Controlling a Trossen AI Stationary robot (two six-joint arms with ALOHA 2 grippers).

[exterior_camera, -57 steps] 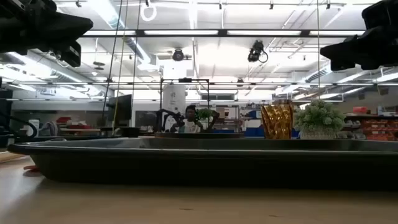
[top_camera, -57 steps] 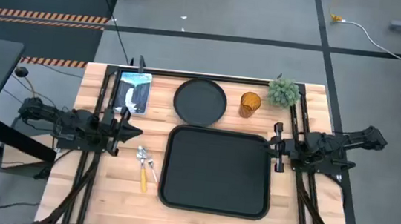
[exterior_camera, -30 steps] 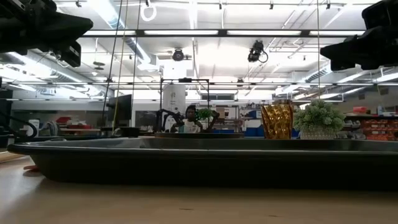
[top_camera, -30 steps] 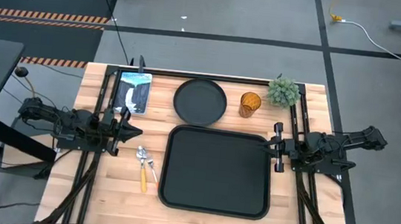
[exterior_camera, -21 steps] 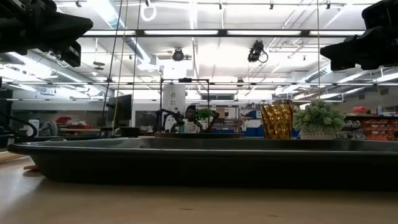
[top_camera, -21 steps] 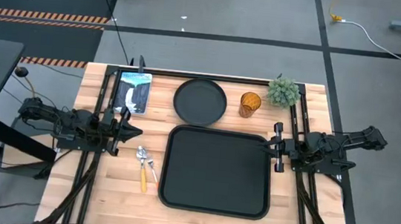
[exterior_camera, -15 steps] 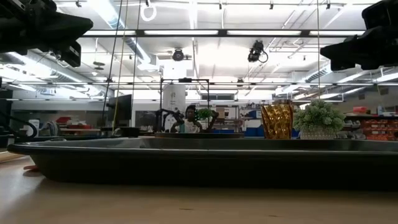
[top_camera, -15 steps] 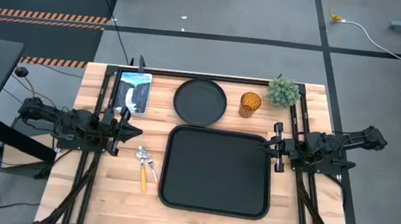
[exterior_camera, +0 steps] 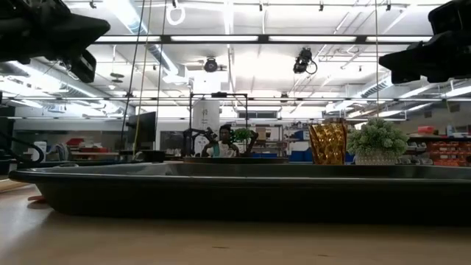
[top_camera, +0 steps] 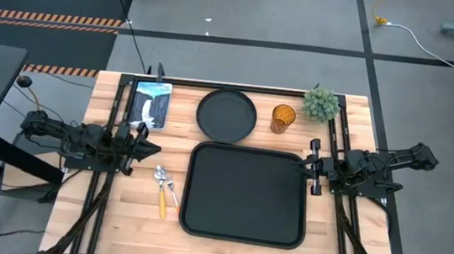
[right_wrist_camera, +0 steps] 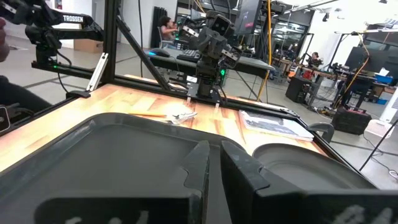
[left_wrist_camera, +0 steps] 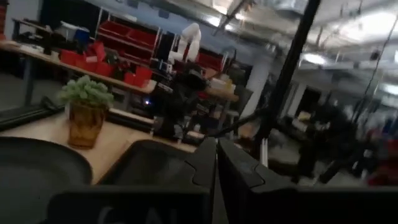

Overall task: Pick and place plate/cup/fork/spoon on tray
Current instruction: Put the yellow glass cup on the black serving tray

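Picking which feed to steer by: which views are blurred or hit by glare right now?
Left wrist view: motion-blurred and dim, the cup soft. Right wrist view: sharp, the tray clear. Low view: ceiling lights glare, the tray's wall dark against them. High view: evenly lit, the fork and the spoon small but distinct.

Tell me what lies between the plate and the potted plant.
The cup stands between the plate and the potted plant, apart from both, as the high view shows.

Overhead and table-level views share the tray (top_camera: 244, 194).
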